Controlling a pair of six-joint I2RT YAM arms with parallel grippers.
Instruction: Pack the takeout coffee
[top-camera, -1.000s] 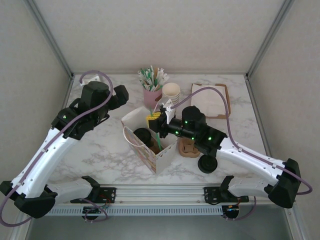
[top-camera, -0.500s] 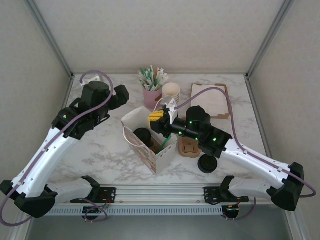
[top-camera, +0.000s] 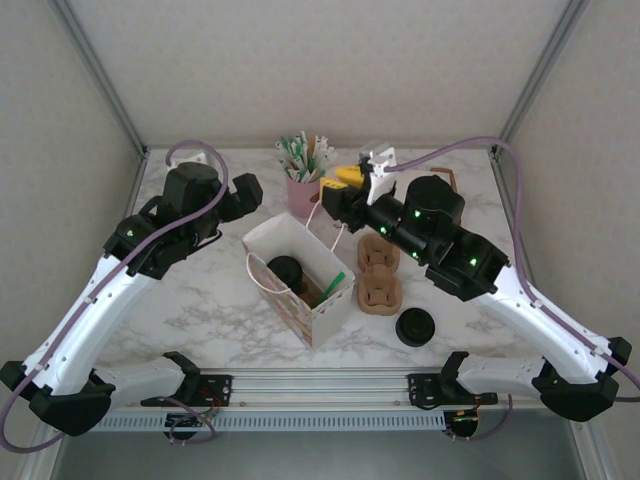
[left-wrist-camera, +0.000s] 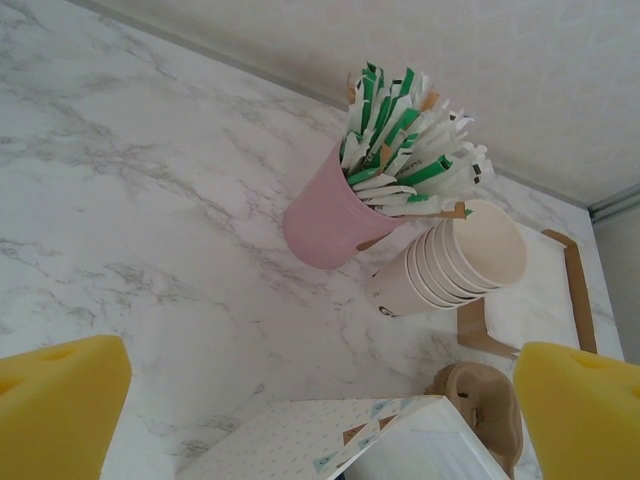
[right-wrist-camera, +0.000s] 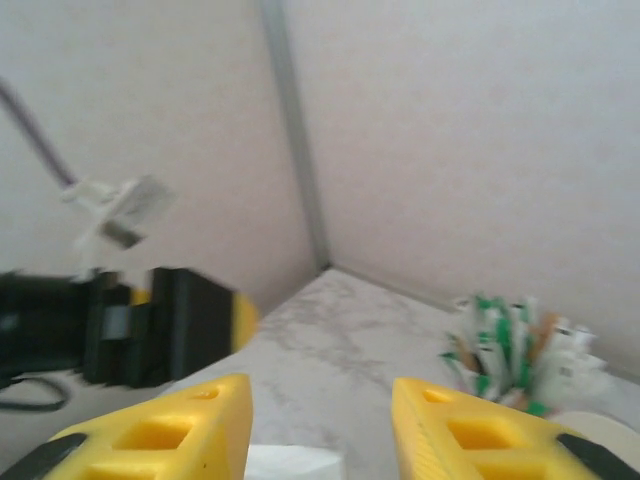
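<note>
"One coffee on the sheet. Where does it sit?"

"Takeout coffee (top-camera: 287, 270) is inside the open paper bag (top-camera: 325, 315). Its black lid shows in the bag's mouth, toward the left end. A green stick (top-camera: 333, 283) leans in the right end beside it; can't tell if they touch. The bag stands upright mid-table (top-camera: 200, 300), a little left of centre."

"Anything gripping it?"

"No. Right gripper (top-camera: 348, 180) hangs high over the far edge, well clear of the bag. Its yellow fingers (right-wrist-camera: 170, 430) are parted with nothing between them. Left gripper (left-wrist-camera: 320, 400) sits over the far-left part of the table, pads (left-wrist-camera: 60, 400) spread wide and empty, the bag's far corner just below."

"Round about?"

"Pink cup (top-camera: 303, 195) of green-and-white packets at the middle of the far edge. An upright stack of cream cups (left-wrist-camera: 455, 260) touches its right side. One brown pulp carrier lies just right of the bag. A loose black lid (top-camera: 414, 327) lies nearer the front edge, right of centre, apart from the carrier."
</note>
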